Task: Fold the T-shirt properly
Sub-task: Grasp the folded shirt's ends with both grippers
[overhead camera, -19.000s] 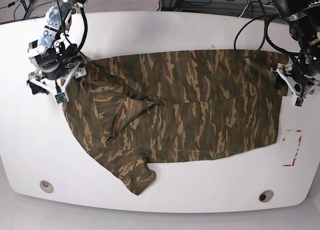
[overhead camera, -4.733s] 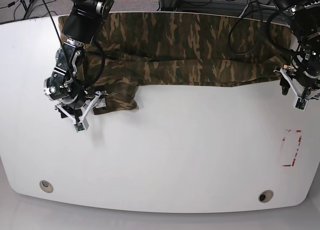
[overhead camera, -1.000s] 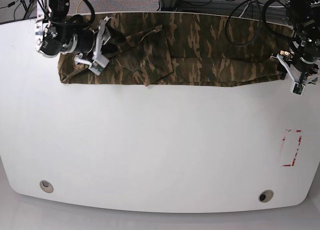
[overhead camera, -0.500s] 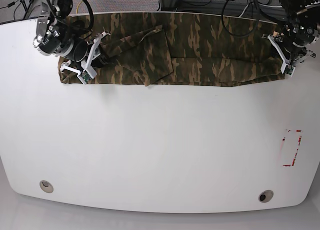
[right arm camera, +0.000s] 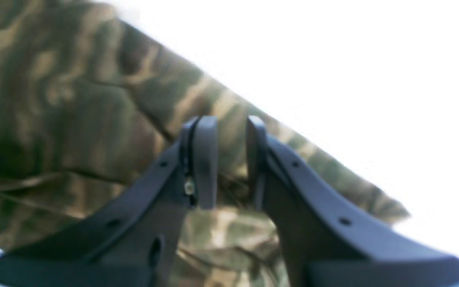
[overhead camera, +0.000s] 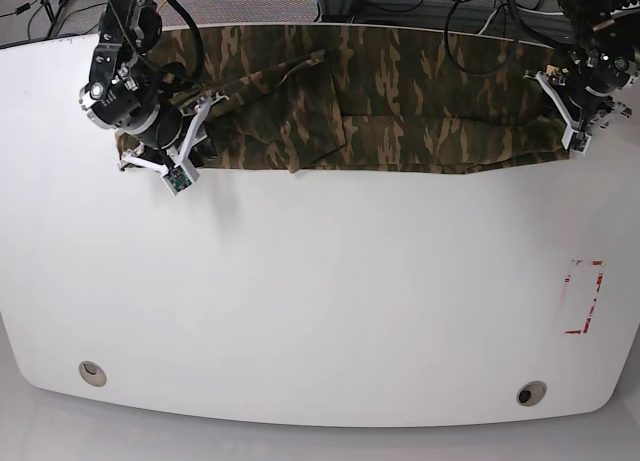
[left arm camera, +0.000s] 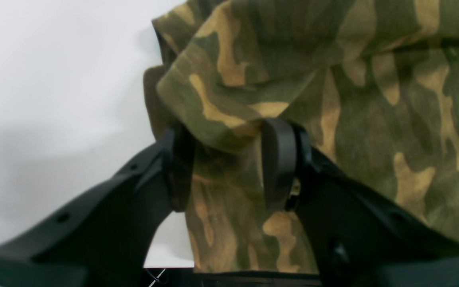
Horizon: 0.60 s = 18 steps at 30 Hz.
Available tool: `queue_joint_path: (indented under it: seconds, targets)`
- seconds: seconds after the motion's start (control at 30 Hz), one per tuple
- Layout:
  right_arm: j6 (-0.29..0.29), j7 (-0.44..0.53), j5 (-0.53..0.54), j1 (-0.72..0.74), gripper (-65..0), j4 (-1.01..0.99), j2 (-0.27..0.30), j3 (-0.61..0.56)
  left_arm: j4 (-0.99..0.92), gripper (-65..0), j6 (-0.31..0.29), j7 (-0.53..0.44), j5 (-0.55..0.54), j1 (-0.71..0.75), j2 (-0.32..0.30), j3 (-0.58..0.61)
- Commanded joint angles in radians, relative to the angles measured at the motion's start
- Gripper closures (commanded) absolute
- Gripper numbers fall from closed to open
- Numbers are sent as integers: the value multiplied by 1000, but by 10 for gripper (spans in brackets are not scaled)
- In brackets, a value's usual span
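Two grippers carry your risk: the shirt lies in a band along the table's far edge. Left gripper hovers empty over a bunched corner; right gripper hovers empty over cloth too. Uneven pulls could skew it.

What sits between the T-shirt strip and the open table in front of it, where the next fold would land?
Nothing visible. The T-shirt lies along the far edge of the table; the only thing nearer is a red-outlined marking, off to one side.
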Motion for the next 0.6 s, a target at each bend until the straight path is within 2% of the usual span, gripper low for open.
queue_joint_path:
  seconds: [0.0, 0.17, 0.47, 0.57]
  targets:
    - [2, 1, -11, -29, -122, 15, 25, 10, 13, -240, 2, -12, -6, -6, -15, -3]
    - [2, 4, -5, -104, -120, 13, 96, 11, 12, -240, 2, -12, -1, -29, -16, -3]
    - [2, 5, -5, -222, -117, 12, 157, 14, 13, -240, 2, -12, -2, -31, -16, -3]
    - [2, 5, -5, -250, -117, 27, 160, 17, 13, -240, 2, -12, -2, -31, -16, -3]
